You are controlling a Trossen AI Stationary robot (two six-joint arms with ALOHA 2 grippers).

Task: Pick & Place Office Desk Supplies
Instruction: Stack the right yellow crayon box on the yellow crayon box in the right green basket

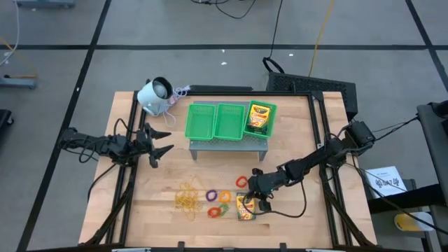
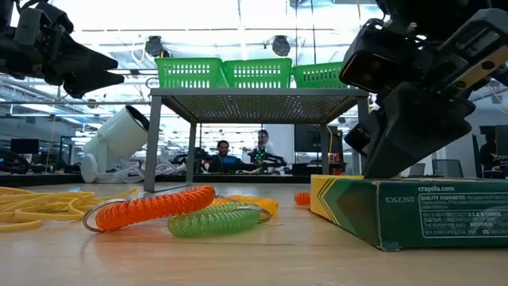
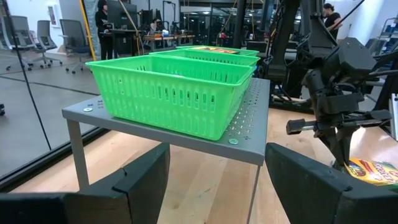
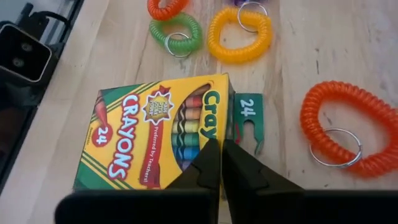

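Right gripper down on the yellow-and-green cardboard crayon box at the near edge of the table; left gripper hovering at the left.

The right gripper's fingers are pressed together with no gap, their tips on the box's open-flap end; whether they pinch the flap, cannot tell. The box lies flat on the wooden table, near centre. Just left of it lie coiled plastic rings: orange, green, purple, and a red one just beyond. Farther left lies the tangle of thin yellowish rubber bands. A second crayon box sits in the right compartment of the green three-part plastic tray on the grey metal stand. The left gripper's fingers are spread wide, holding nothing, left of the stand.
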